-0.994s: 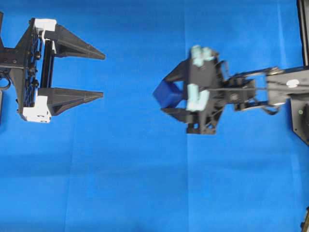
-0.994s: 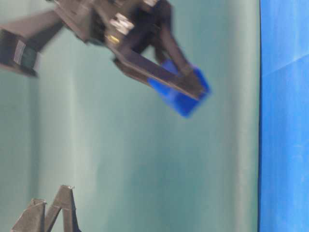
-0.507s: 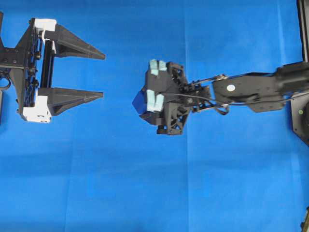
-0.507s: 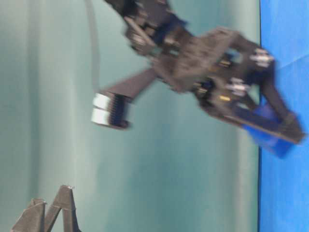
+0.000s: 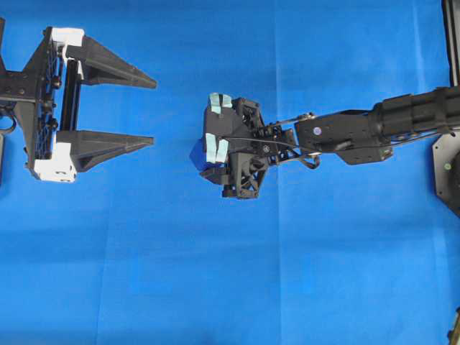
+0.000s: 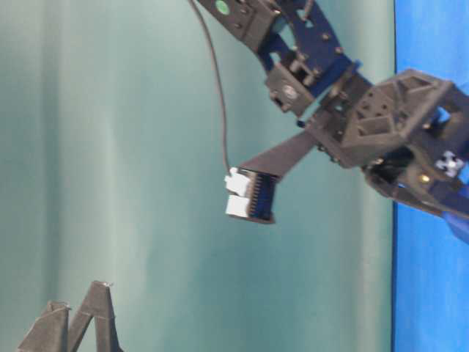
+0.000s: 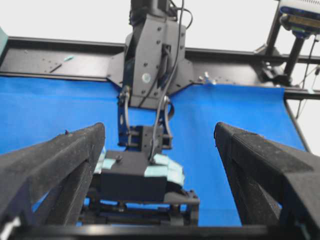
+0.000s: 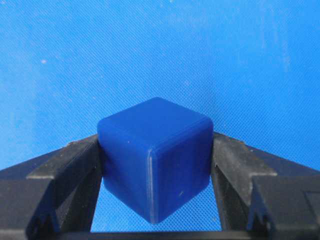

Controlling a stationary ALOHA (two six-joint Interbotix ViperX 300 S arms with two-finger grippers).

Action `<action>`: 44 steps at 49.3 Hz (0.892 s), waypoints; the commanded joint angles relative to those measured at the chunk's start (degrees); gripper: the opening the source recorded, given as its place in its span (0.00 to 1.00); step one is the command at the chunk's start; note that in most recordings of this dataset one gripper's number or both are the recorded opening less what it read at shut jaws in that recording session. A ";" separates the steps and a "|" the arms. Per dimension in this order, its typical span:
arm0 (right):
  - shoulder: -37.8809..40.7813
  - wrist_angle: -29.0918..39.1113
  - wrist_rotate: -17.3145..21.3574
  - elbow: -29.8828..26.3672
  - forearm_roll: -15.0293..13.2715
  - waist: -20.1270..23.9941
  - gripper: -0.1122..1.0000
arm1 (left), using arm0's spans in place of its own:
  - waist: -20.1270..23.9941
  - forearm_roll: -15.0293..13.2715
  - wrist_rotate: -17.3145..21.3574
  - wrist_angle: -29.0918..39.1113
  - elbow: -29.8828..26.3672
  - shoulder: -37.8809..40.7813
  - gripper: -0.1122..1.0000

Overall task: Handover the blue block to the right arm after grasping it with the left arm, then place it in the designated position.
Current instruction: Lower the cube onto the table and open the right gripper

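The right gripper (image 8: 155, 165) clamps the block (image 8: 155, 165) between its fingers (image 8: 65, 175), holding it over the middle of the blue counter (image 5: 215, 273). Off to the left, the left gripper (image 5: 147, 111) hangs with its fingers wide apart, holding nothing, well apart from the block.

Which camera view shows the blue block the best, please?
The right wrist view: the block fills the centre, clamped between the right end effector's fingers. Overhead shows only a corner beside the end effector; table-level, a sliver at the right edge. In the left wrist view the block is hidden.
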 commanded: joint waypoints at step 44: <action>0.62 -2.20 0.00 -1.49 0.79 -0.35 0.60 | 0.09 0.00 0.09 -0.26 -0.79 -1.23 0.94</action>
